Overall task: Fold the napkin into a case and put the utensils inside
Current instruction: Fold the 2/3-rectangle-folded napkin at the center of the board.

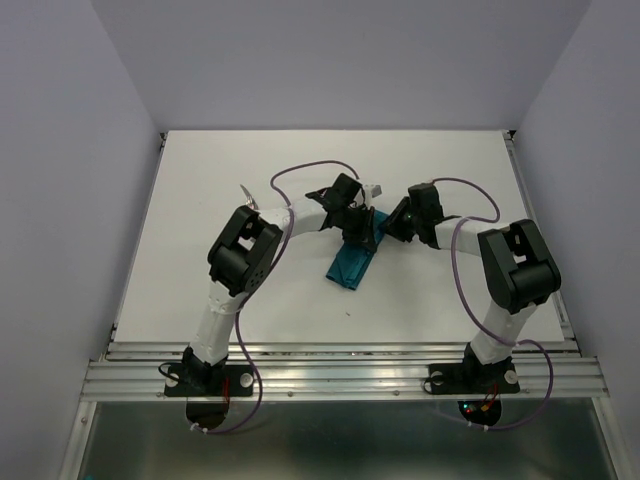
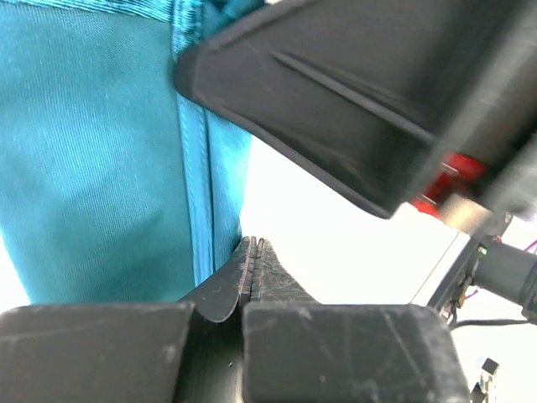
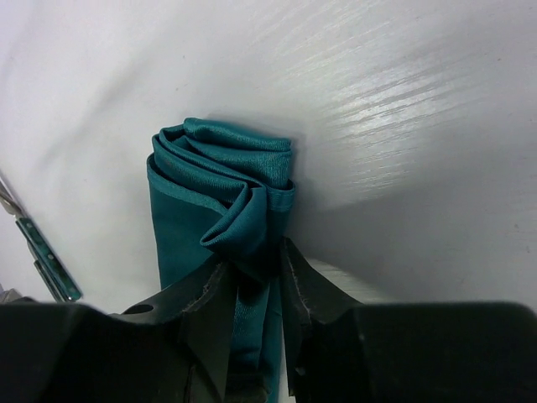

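1. Napkin (image 1: 350,262) is seen near the middle of the table (image 1: 190,270), folded into a long narrow bundle of teal-green cloth. Both arms are bent over its far end.
2. The left gripper (image 2: 252,252) is closed fully, and its two fingers (image 2: 273,281) are pressed flat against each other. The hemmed edge of the cloth is found just beside the tips, on their left. Whether a thin layer is pinched between them cannot be told.
3. The right gripper (image 3: 256,273) is kept narrow, and a bunched fold at the end of the cloth is caught between its fingers (image 3: 306,294). The cloth is touched from both sides.
4. From the right wrist, the end of the bundle is shown as several layers rolled one over another, resting on the white surface.
5. Utensils with thin teal handles are seen at the left edge of that same view. They are laid on the table, apart from the napkin, and they are partly cut off by the frame.
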Robot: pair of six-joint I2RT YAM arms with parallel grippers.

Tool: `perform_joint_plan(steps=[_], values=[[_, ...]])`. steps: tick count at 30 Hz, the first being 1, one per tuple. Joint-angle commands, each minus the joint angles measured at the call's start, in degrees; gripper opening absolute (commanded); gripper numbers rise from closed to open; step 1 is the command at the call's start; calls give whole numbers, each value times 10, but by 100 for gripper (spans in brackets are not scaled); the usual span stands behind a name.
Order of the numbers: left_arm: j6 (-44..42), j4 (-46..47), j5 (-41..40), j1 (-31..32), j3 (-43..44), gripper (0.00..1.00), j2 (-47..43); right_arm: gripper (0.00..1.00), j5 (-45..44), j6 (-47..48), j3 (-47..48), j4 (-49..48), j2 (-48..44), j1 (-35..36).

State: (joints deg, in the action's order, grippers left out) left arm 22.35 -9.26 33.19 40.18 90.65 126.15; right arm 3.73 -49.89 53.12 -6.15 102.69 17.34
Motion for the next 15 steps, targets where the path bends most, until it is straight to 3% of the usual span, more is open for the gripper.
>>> perform_joint_plan(steps=[1, 6, 9, 11, 15], values=[[-25, -26, 5, 6, 21, 0, -80, 31, -18, -1, -2, 1, -3, 4], [-35, -39, -6, 5, 19, 4, -118, 31, -16, -4, -2, 2, -1, 4], [-36, -42, -22, 5, 28, 13, -130, 31, -15, -4, -2, 1, -5, 4], [-39, -52, -49, 5, 44, 23, -122, 34, -15, -3, -3, 2, -10, 4], [-43, -82, -75, 4, 77, 25, -86, 47, -21, -1, -2, 8, -28, 4]])
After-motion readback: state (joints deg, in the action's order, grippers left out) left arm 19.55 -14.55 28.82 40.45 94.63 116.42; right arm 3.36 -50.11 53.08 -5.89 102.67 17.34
